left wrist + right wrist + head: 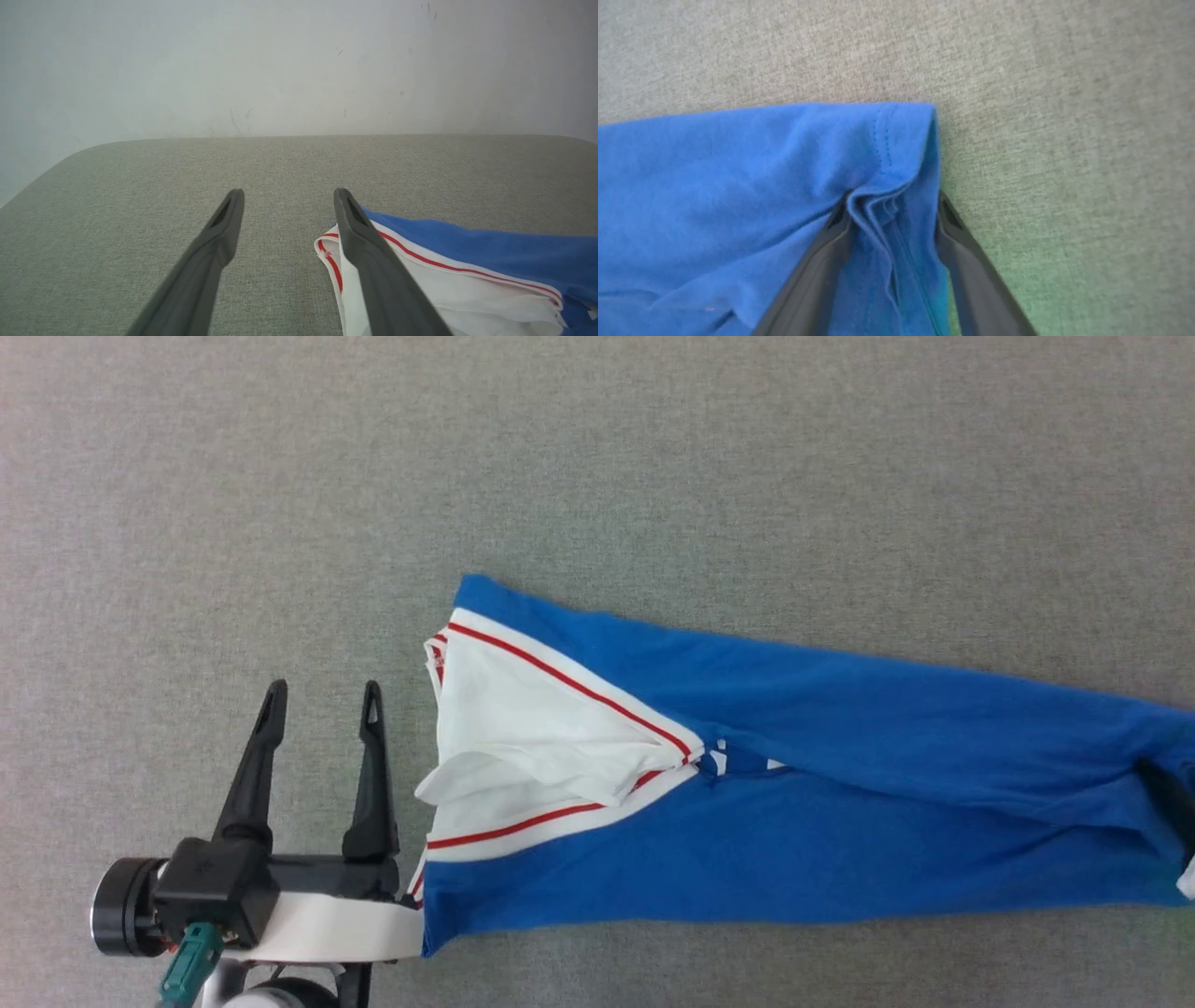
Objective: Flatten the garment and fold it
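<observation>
The garment (794, 737), a royal-blue jersey with white sleeves and thin red stripes, lies folded into a long strip running left to right on the grey cloth table (280, 476). Its white sleeves are tucked on top at the left end. My left gripper (324, 695) stands open and empty just left of that end; in the left wrist view (288, 196) its right finger overlaps the garment's (467, 238) sleeve edge. My right gripper (892, 205) straddles the blue hem corner of the garment (738, 163), jaws apart, a bunched ridge of fabric between the fingers.
Bare grey table surface surrounds the strip on the far, left and near sides. A pale wall (280, 70) rises behind the table's far edge, and the table's far left corner (70, 158) is rounded.
</observation>
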